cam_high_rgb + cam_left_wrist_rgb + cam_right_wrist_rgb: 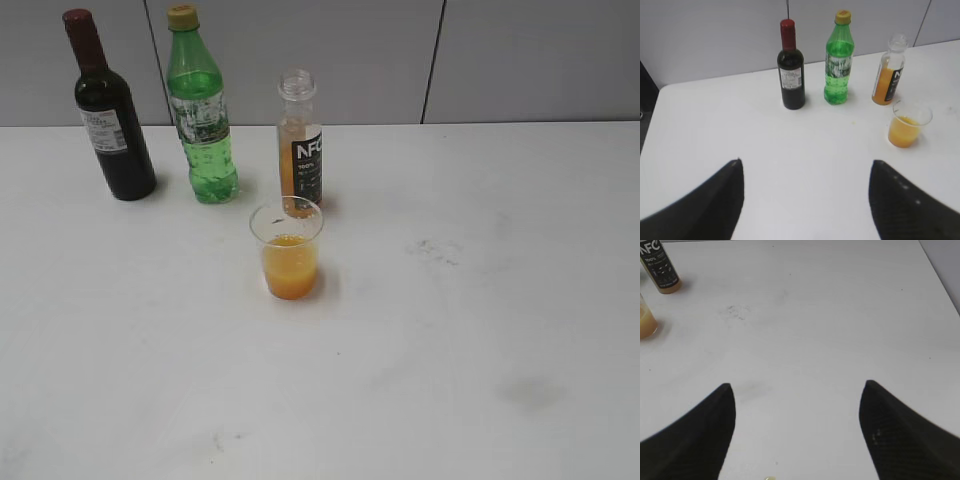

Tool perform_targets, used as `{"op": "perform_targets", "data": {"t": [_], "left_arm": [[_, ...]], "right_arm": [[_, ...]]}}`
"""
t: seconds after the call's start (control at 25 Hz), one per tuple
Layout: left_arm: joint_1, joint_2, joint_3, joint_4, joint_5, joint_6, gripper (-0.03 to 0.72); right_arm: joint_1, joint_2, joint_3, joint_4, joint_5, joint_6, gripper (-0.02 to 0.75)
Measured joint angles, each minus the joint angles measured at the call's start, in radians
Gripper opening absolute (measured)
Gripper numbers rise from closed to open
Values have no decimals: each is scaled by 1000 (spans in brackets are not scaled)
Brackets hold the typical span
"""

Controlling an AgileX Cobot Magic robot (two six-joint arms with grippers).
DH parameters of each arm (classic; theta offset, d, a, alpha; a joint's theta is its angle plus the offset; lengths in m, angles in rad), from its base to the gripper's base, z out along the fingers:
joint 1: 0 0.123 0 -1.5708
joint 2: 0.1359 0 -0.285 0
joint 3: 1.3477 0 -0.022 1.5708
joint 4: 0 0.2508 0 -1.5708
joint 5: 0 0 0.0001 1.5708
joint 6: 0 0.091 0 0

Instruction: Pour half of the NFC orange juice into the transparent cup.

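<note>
The NFC orange juice stands upright and uncapped at the back middle of the white table; it also shows in the left wrist view and the right wrist view. The transparent cup stands just in front of it, about half full of orange juice, and shows in the left wrist view and at the right wrist view's left edge. My left gripper is open and empty, far from both. My right gripper is open and empty over bare table. Neither arm shows in the exterior view.
A dark wine bottle and a green bottle with a yellow cap stand left of the juice bottle along the back. A grey wall runs behind the table. Faint smudges mark the table's right half.
</note>
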Motion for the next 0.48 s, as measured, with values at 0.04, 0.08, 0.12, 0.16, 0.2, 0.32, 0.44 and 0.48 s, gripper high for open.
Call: {"op": "perform_targets", "data": {"t": [0.04,0.08,0.12,0.16,0.2,0.32,0.44,0.48], "left_arm": [[19,-32,37,-15,0,5,590],[36,-70,73,-28,-1,11,590],[58,-105,102,-42,-2,18,590],[80,-132,134,-56,-3,28,590],[97,-162,160,-67,-5,32,590],[138,-235,248,-93,-9,38,590],[148,-296,314,-95,-13,38,590],[148,-308,329,-94,-13,38,589]], "right_arm": [[0,0,0,0,0,0,589],[0,0,0,0,0,0,589],[0,0,0,0,0,0,589],[0,0,0,0,0,0,589],[0,0,0,0,0,0,589],[0,0,0,0,0,0,589],[0,0,0,0,0,0,589],[0,0,0,0,0,0,589]]}}
